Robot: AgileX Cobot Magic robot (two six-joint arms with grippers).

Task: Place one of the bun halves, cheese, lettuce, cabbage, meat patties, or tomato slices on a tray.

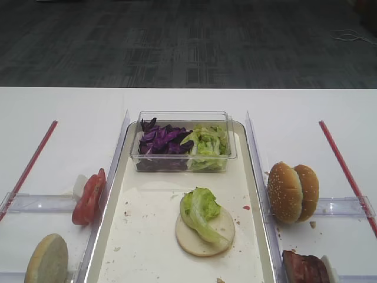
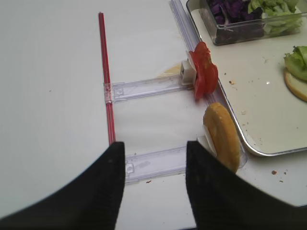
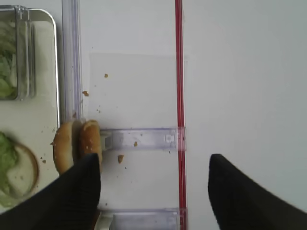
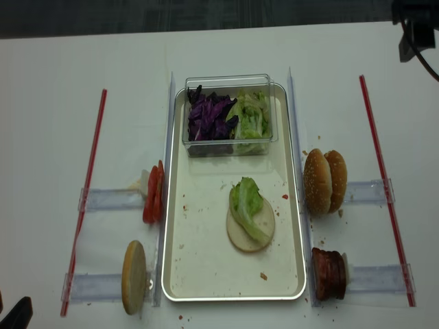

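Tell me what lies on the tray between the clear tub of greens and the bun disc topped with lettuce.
Only crumb-speckled bare tray shows between the clear plastic tub and the pale bun disc under green lettuce, clearest in the realsense high view.

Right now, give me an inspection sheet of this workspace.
Surface: white table, crumbs near the right holders.
Job's things: tray holds a flat bun half topped with lettuce; sesame bun halves and meat patties stand right of it, tomato slices and another bun half left.
Clutter: clear tub of cabbage and lettuce on the tray.
Grippers: left gripper and right gripper, jaws open, empty.
Cables: one at top right.
Surroundings: dark floor.
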